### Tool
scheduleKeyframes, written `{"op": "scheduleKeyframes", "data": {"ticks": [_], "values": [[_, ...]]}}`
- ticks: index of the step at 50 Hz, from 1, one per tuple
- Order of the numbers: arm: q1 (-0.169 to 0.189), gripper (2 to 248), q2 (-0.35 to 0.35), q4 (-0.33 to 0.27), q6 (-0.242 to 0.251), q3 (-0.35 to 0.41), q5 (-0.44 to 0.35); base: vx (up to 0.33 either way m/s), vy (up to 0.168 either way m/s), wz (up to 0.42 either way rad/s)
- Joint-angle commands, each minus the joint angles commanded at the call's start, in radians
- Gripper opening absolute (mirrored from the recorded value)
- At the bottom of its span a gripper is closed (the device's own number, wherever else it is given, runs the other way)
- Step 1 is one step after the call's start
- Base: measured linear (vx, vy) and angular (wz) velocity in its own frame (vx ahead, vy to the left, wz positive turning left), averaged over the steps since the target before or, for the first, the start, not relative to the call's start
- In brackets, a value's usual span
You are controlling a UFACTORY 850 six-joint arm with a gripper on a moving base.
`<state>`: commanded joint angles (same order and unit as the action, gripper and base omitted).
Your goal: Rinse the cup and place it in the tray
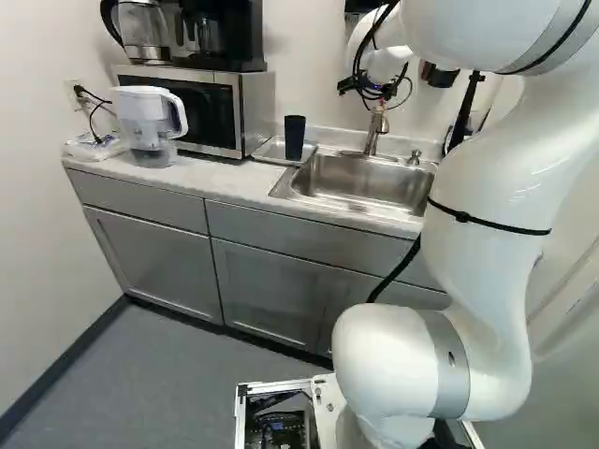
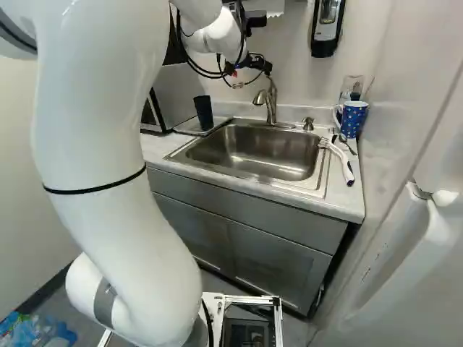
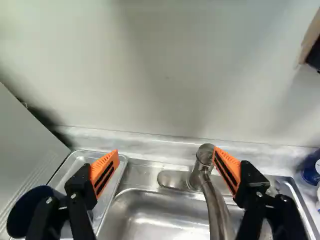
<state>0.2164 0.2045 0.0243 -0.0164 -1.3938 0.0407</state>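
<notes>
The gripper (image 2: 249,70) hangs above the back of the sink, close to the faucet. In the wrist view the gripper (image 3: 166,154) stands wide open, nothing held between its orange pads; the faucet (image 3: 216,205) shows beyond and partly behind one finger. A dark blue cup (image 1: 294,137) stands on end in the shallow metal tray (image 1: 269,152), between the microwave and the sink (image 1: 374,180). From the wrist, the cup (image 3: 25,212) shows beside and below one finger, which partly hides both it and the tray (image 3: 82,155).
A microwave (image 1: 234,108) with coffee gear on top and a water pitcher (image 1: 150,126) stand left of the tray. Right of the sink are a patterned blue mug (image 2: 353,118), a glass and a white-handled brush (image 2: 341,160). A soap dispenser (image 2: 328,27) hangs on the wall.
</notes>
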Motion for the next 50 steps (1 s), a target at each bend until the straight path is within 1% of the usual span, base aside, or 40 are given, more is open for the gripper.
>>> {"op": "scheduleKeyframes", "data": {"ticks": [10, 18, 24, 50], "values": [[0.000, 247, 0.000, 0.000, 0.000, 0.000, -0.004, 0.000, 0.000, 0.000], [-0.003, 247, -0.007, 0.000, 0.000, 0.007, -0.048, 0.000, 0.000, 0.000], [-0.013, 247, -0.027, 0.000, 0.000, 0.029, -0.085, 0.000, 0.000, 0.000], [-0.065, 247, -0.134, 0.000, 0.000, 0.143, -0.085, 0.000, 0.000, 0.000]]}}
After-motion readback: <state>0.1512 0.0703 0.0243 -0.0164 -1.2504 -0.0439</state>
